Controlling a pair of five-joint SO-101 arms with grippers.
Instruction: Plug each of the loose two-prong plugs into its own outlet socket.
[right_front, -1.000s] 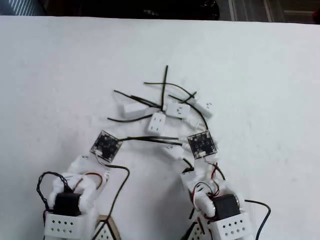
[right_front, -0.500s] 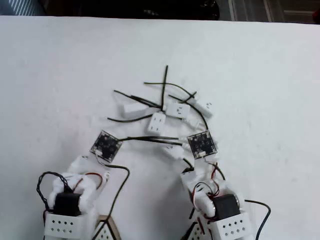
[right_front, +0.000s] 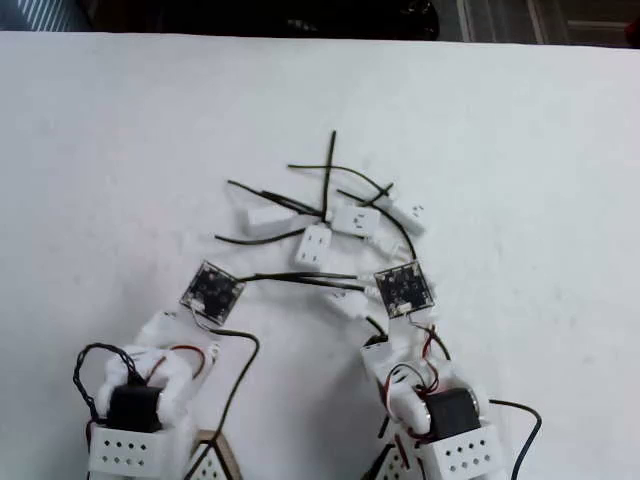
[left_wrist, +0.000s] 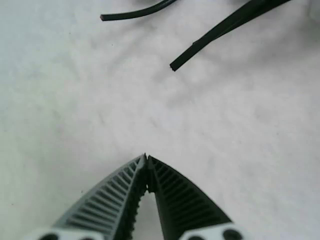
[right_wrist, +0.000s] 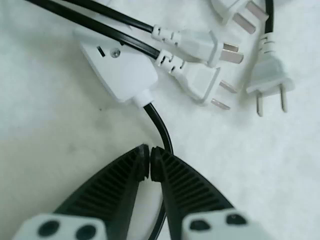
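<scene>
A white table (right_front: 520, 150) runs back to a dark strip of room along its far edge. Around the table's middle, somewhat toward the near edge, lies a tangle of white outlet sockets (right_front: 315, 245) and black cords (right_front: 329, 165). None of the plugs seen there is seated in a socket.

The left arm (right_front: 140, 400) and the right arm (right_front: 440, 410) both stand at the near edge, each angled in toward the tangle.

The left gripper (left_wrist: 146, 159) hangs over bare table with its jaws pressed together at the tips, nothing between them. Two cut cord ends (left_wrist: 220, 27) lie apart from it.

The right gripper (right_wrist: 149, 150) also has its jaws pressed together at the tips and pinches nothing. A black cable (right_wrist: 161, 125) passes just beside the tips and runs under one finger; it comes from a white socket body (right_wrist: 122, 67). Beside that body lie loose two-prong plugs — two side by side (right_wrist: 200, 82), their cords crossing over it, and a third (right_wrist: 267, 77) a little apart, prongs bare.
</scene>
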